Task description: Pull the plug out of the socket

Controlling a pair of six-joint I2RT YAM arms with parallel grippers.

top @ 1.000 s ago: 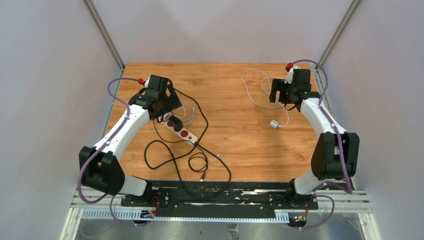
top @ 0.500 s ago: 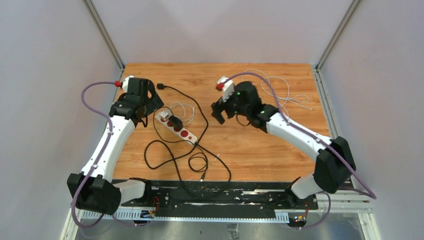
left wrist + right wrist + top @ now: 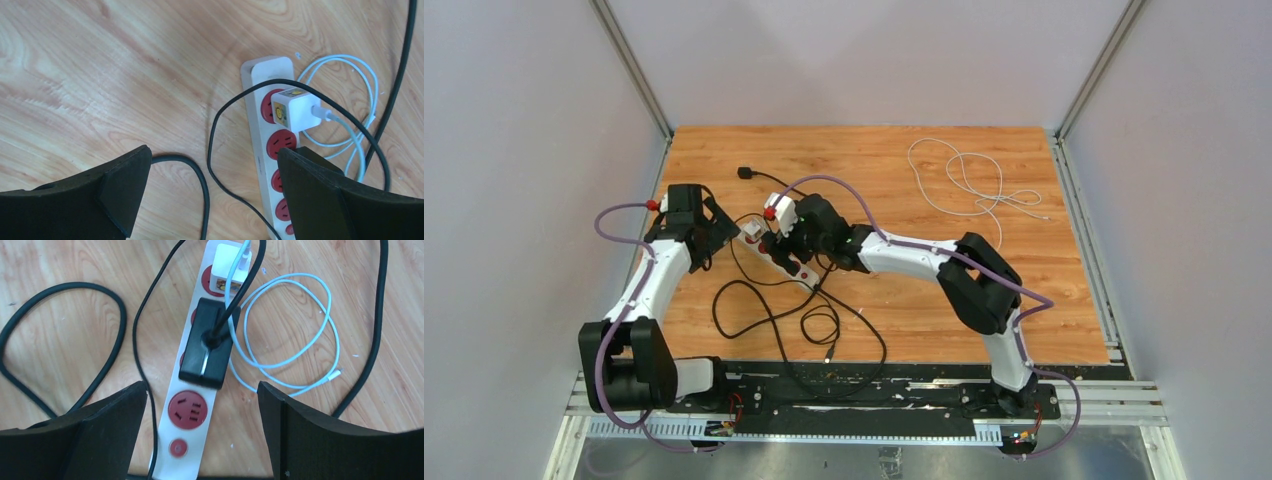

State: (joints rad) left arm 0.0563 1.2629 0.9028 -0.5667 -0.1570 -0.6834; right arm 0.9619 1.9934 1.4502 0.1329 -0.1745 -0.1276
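Note:
The cream-white socket strip (image 3: 802,271) with red outlets lies at the left of the table. A black plug (image 3: 209,342) sits in its middle outlets, and a white charger (image 3: 227,265) in the end outlet. My right gripper (image 3: 201,390) is open, its fingers either side of the strip just short of the black plug; in the top view it (image 3: 786,244) covers the plug. My left gripper (image 3: 214,152) is open and empty beside the strip (image 3: 260,150), right finger (image 3: 320,195) over its edge. The charger (image 3: 295,107) shows there; the black plug is hidden.
The strip's black cord (image 3: 824,322) loops over the near table, with its end plug (image 3: 744,172) at the back. A thin white cable (image 3: 300,320) coils beside the strip. Another white cable (image 3: 969,185) lies at the back right. Pale grey walls stand close on both sides.
My right arm has swung from the far right across the table to over the strip. My left gripper has moved left and lower beside the strip.

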